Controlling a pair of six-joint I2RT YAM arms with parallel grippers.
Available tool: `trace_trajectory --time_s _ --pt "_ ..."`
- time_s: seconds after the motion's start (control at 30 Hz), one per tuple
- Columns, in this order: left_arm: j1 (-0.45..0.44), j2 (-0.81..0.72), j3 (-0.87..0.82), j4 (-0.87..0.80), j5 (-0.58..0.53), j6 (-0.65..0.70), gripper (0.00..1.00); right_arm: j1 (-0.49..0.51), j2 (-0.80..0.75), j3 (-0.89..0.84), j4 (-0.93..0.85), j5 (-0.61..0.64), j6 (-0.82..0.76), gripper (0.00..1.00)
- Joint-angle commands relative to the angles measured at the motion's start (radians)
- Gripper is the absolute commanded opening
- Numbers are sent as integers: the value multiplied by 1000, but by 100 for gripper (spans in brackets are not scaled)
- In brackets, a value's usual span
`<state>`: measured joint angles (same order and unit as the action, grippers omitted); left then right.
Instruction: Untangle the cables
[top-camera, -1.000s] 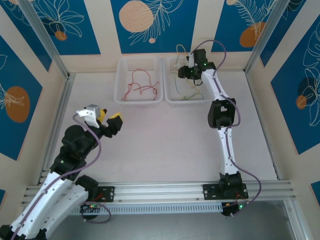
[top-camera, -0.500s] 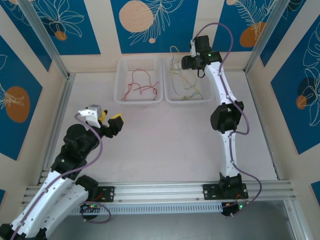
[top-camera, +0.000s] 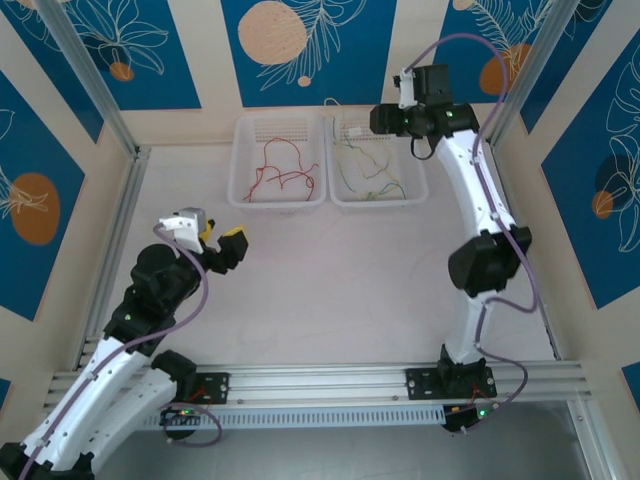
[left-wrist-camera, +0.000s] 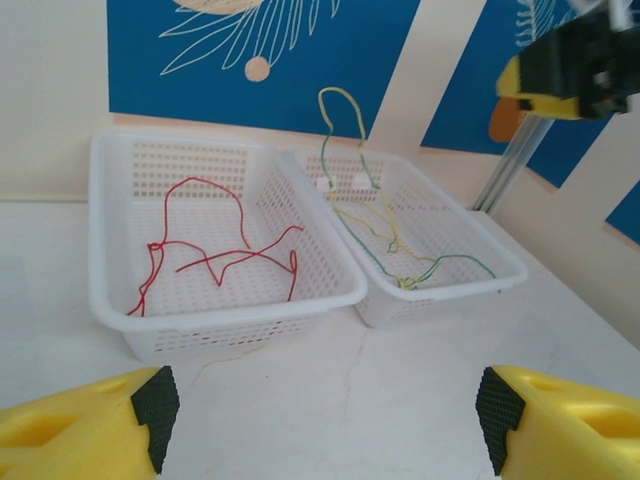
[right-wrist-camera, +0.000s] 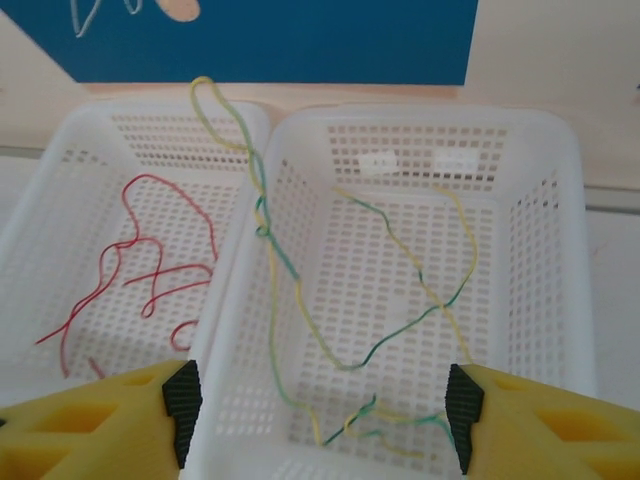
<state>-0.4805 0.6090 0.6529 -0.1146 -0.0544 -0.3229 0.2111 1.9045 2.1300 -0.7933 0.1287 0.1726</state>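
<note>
Thin, kinked cables lie in two white baskets, one colour to each.
Red cables (left-wrist-camera: 215, 255) sit in the left basket (left-wrist-camera: 230, 330) and yellow-green cables (right-wrist-camera: 300, 300) in the right basket (left-wrist-camera: 430, 300), one loop rising above its rim. The left hand (left-wrist-camera: 320, 410) and right hand (right-wrist-camera: 320, 410) are spread and empty. The table (top-camera: 330, 290) is pale and the walls (top-camera: 330, 50) are blue with a leaf print.

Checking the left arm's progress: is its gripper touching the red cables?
Apart. The top view shows bare table between the left gripper and the basket holding the red cables.
</note>
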Motion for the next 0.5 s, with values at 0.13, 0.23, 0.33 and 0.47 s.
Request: trace_trajectory --time_s 0.13,0.23,0.33,0.47 --pt "-6 131 72 -58 -147 81 86 94 -544 -791 686 80 -56 81" --pt "-2 169 61 -55 -322 116 100 140 -696 -1071 866 151 -117 85" --pt "10 182 -16 36 -511 201 100 164 -805 -1243 892 296 -112 87" --pt "41 147 -161 201 -564 309 100 162 -949 -1472 913 397 -87 90"
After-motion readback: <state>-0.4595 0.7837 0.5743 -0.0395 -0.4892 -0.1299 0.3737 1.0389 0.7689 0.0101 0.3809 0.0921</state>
